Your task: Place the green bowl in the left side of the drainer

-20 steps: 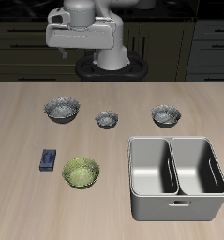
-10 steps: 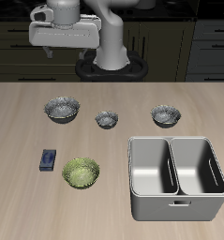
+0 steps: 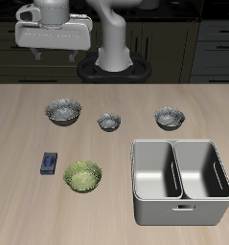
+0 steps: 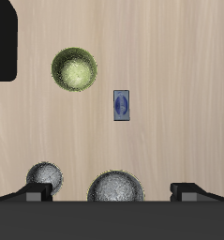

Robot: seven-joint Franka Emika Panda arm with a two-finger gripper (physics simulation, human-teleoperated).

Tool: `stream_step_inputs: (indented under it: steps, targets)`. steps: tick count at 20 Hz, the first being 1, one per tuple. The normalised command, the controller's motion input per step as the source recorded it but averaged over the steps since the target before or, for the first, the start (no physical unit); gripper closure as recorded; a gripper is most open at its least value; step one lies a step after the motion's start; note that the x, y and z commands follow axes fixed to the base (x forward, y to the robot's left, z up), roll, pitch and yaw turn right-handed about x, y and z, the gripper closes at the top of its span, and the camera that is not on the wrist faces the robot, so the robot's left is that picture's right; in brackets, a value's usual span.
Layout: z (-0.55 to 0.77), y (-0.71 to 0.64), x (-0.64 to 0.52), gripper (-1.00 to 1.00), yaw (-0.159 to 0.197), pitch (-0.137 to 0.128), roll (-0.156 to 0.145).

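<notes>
Simulated kitchen: dark cabinets [image 3: 183, 43] behind wooden table [image 3: 114, 115], drainer [image 3: 181, 180], bowls [image 3: 64, 113].

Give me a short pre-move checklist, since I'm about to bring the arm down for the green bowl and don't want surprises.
1. Green bowl upright on the table, nothing inside: ok.
2. Room around the bowl: the small blue block lies beside it, apart and not touching: ok, but mind it on descent.
3. Gripper above the bowl: not ok; it hangs high near the table's back, closer to the largest grey bowl.
4. Gripper free of any load: ok, the wrist view shows nothing between the fingertips.
5. Jaw opening wide enough for the bowl's rim: cannot tell.
6. Drainer compartments free to receive the bowl: ok, both look empty.
</notes>
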Motion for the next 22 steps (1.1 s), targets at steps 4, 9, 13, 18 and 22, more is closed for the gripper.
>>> stream_step_inputs:
  steps: [4, 9, 13, 18, 22]
  targets:
    - [0.03, -0.02, 0.28, -1.0, 0.033, -0.017, -0.002]
    - [0.02, 0.13, 0.31, -1.0, 0.018, -0.005, -0.004]
    - [0.07, 0.18, 0.23, -1.0, 0.002, -0.021, -0.001]
    - [0.06, 0.12, 0.17, -1.0, -0.01, -0.011, -0.002]
    - [0.14, -0.09, 0.25, -1.0, -0.026, -0.032, -0.021]
